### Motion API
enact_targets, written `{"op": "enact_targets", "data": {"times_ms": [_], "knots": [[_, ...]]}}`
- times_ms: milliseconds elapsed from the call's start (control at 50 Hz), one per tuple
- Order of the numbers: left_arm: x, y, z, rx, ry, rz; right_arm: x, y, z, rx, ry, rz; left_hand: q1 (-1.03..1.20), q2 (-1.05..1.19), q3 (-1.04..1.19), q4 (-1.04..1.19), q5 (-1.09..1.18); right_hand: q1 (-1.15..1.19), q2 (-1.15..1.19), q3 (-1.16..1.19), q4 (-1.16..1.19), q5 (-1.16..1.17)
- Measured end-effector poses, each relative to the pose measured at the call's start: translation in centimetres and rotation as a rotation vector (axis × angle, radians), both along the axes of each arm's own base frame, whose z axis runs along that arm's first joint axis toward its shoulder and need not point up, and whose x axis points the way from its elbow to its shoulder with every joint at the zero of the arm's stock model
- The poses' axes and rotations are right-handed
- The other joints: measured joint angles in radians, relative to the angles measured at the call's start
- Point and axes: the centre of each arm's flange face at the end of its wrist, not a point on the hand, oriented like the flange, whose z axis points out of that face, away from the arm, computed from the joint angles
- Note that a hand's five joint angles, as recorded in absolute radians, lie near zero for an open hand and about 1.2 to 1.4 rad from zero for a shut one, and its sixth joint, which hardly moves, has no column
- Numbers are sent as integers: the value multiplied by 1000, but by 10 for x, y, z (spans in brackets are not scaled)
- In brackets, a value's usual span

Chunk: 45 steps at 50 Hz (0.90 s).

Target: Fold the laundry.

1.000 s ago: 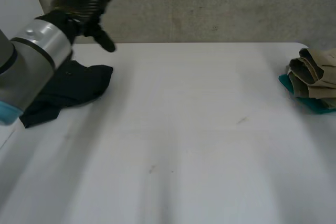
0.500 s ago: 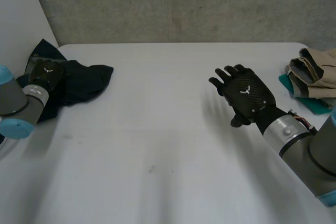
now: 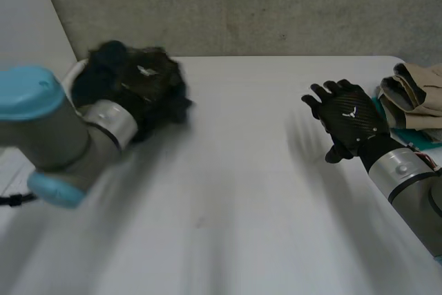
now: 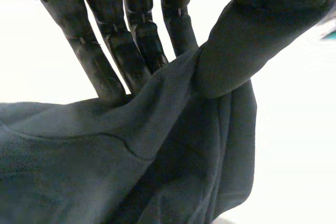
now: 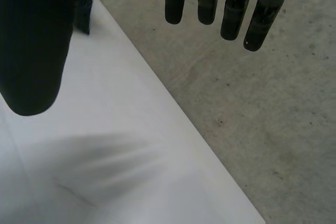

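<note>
My left hand (image 3: 147,76) is raised over the table's back left and is shut on a dark, crumpled garment (image 3: 105,68). In the left wrist view the thumb (image 4: 247,40) pinches a fold of the dark garment (image 4: 131,171) against the straight fingers, and the rest of the cloth hangs below the palm. My right hand (image 3: 352,124) hovers over the right part of the white table (image 3: 235,191), palm down, fingers spread and straight, holding nothing. In its own wrist view the right hand (image 5: 31,51) has nothing between thumb and fingers.
A stack of folded laundry (image 3: 418,94), beige pieces on a teal one, sits at the table's right edge just beyond my right hand. A grey concrete wall (image 3: 262,5) runs behind the table's far edge.
My left hand closed on the dark garment and lifted it off the table's left side, swinging it up and rightward. My right hand came into view and drifted slightly right, toward the stack.
</note>
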Motion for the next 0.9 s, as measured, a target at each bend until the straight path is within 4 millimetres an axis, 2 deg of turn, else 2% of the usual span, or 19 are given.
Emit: {"op": "enact_targets", "data": {"times_ms": [40,60,80,120,140,160,180,200,240,320,340,400,480,500,580,700,740,880,900], "knots": [[-21,47,-4,56,1,-139,-1,-1,2,-6,-2,-16,0,1,4,5,0,0,0,0,0,0],[-26,61,-6,74,-3,-182,-2,-1,2,-6,-2,-18,0,1,4,5,0,0,0,0,0,0],[-26,61,-6,74,-3,-182,-2,-1,2,-6,-2,-18,0,1,4,5,0,0,0,0,0,0],[-41,107,-17,129,-25,-326,-3,-3,5,-14,-4,-35,-34,-95,-96,-97,-53,0,0,0,0,0],[-43,113,-18,136,-30,-345,-3,-3,5,-15,-4,-37,-112,-190,-172,-174,-124,0,0,0,0,0],[-45,124,-21,150,-38,-377,-4,-4,6,-18,-5,-43,-342,-395,-386,-375,-323,0,0,0,0,0],[-46,127,-22,154,-41,-388,-4,-4,6,-19,-5,-44,-342,-395,-386,-375,-323,0,0,0,0,0],[-47,135,-25,166,-49,-412,-5,-5,7,-22,-6,-49,-666,-653,-638,-656,-605,0,0,0,0,0],[-48,141,-26,178,-56,-431,-7,-7,9,-27,-7,-55,-881,-903,-887,-902,-854,0,0,0,0,0],[-47,144,-20,179,-53,-434,-7,-7,9,-28,-7,-56,-902,-970,-967,-977,-927,0,0,0,0,0],[-44,143,-6,157,-38,-421,-8,-11,13,-36,-10,-61,-902,-972,-967,-978,-927,0,0,0,0,0],[-37,140,13,122,-16,-392,-7,-14,20,-30,-20,-59,-902,-974,-967,-978,-927,0,0,0,0,0],[-28,132,29,91,9,-340,-4,-16,27,-15,-29,-53,-902,-974,-967,-978,-927,0,0,0,0,0],[-15,121,45,63,41,-258,1,-17,37,21,-37,-35,-902,-974,-967,-978,-927,0,0,0,0,0],[8,102,59,52,87,-97,14,-16,52,103,-39,7,-902,-974,-967,-978,-927,0,0,0,0,0],[32,85,53,100,93,80,29,-15,53,215,-18,52,-902,-974,-967,-978,-927,0,0,0,0,0],[53,74,36,181,60,221,43,-11,51,289,11,94,-902,-974,-967,-978,-927,0,0,0,0,0],[86,66,2,323,-10,382,66,0,32,350,120,170,-902,-974,-967,-978,-927,0,0,0,0,0],[93,66,-7,358,-26,413,73,4,21,355,170,193,-902,-974,-967,-978,-927,9,11,12,8,9]]}}
